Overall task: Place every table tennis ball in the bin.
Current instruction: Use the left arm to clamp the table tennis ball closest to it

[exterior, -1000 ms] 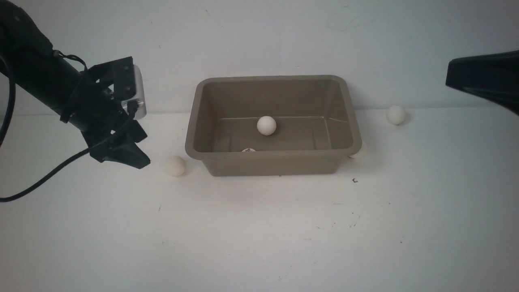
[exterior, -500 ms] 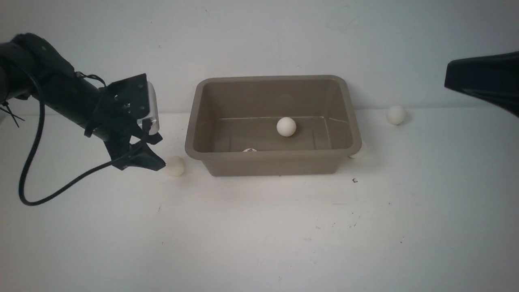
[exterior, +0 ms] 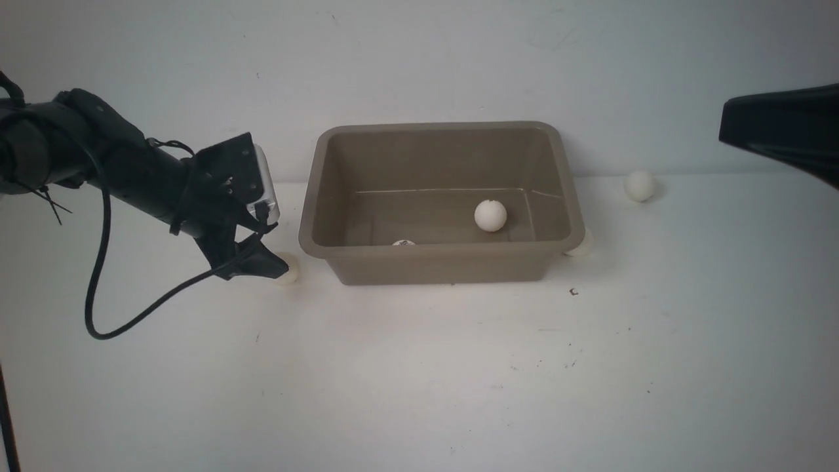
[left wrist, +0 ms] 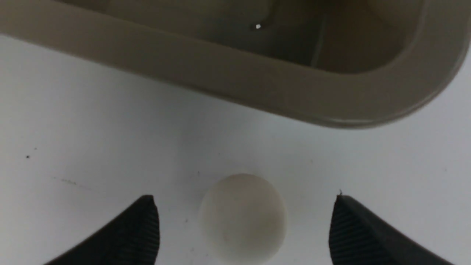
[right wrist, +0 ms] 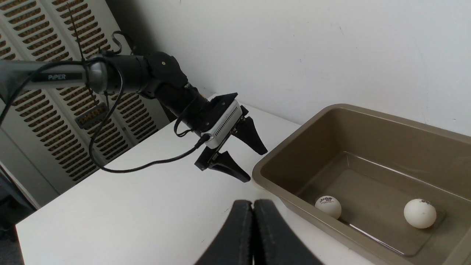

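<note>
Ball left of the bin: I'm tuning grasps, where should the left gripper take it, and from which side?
Across its middle, from above. The ball is a sphere on the table, so its widest girth likely holds best. The open left gripper has its jaws either side of it, in line with the bin rim, so neither must fit between ball and bin.

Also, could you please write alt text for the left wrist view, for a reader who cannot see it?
A small, matte, off-white table tennis ball lies on the white table between the open black ribbed fingers of the left gripper, touching neither. Just beyond it runs the flared rim and rounded corner of the rectangular grey-brown plastic bin.
</note>
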